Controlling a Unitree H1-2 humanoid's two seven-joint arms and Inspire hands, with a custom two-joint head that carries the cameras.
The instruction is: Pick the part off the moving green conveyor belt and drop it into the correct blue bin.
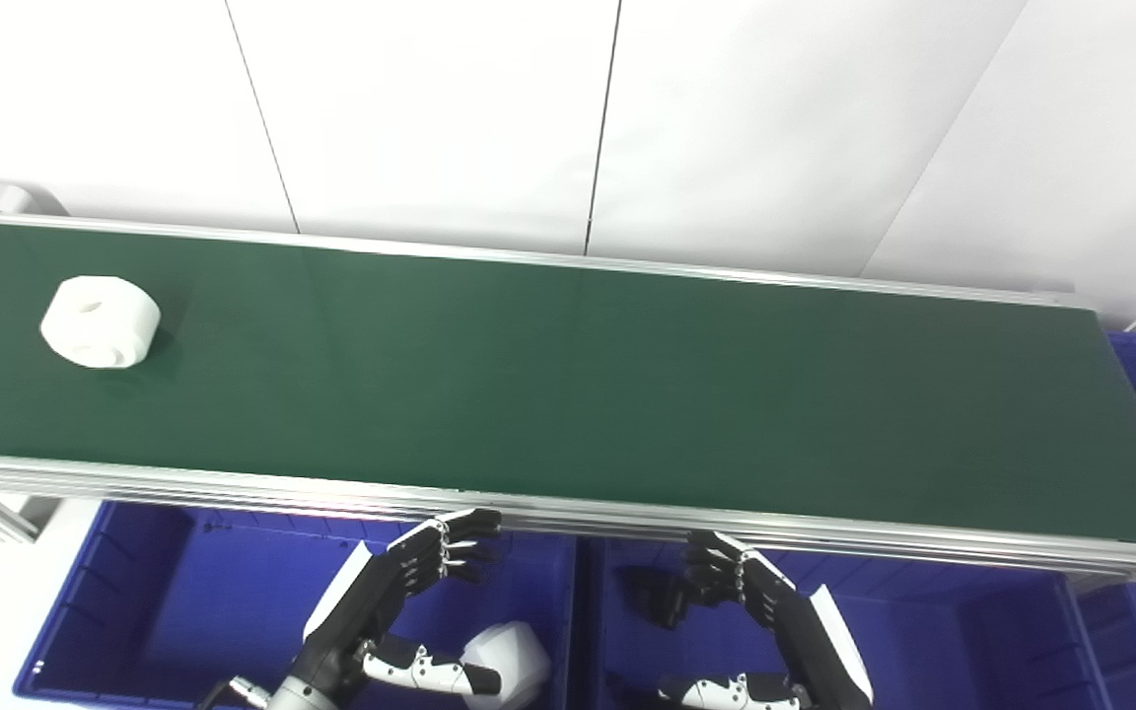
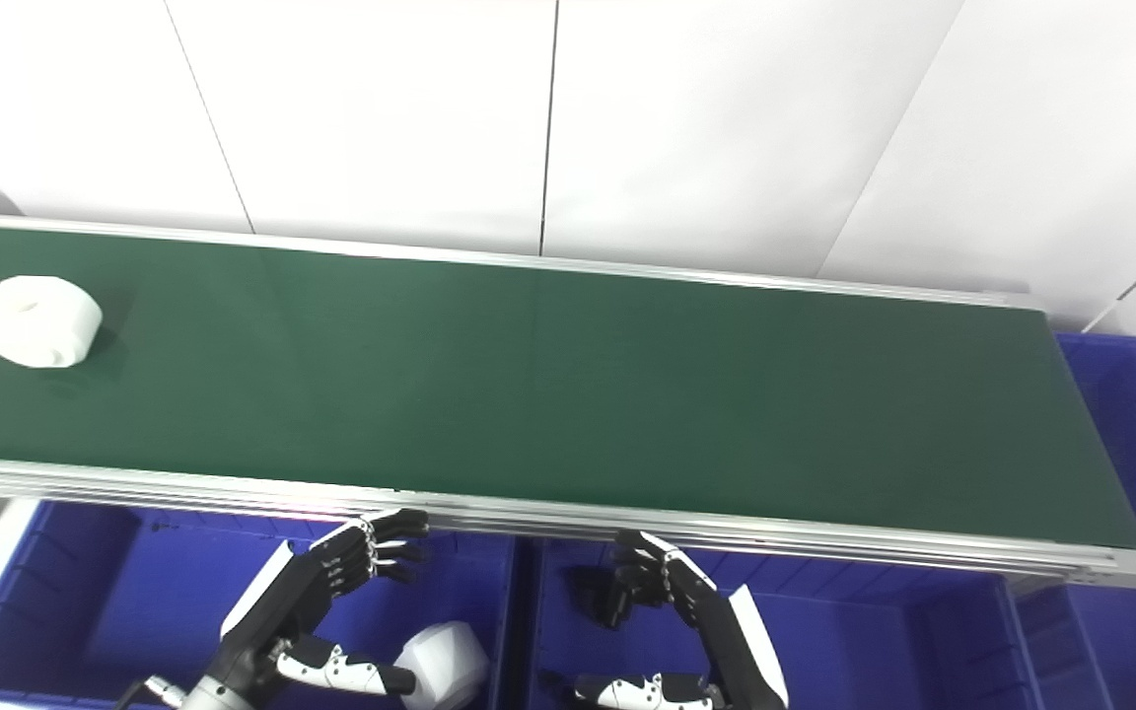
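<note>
The left hand is hovering with fingers spread and holding nothing, just below the belt's near rail, over the left blue bin, where a white part is already lying. The right hand is waiting likewise, empty with fingers loosely curled, over the right bin. The white ring-shaped part is sitting far left on the green belt. Best judged: letting it ride closer, then reaching ahead of its path.
</note>
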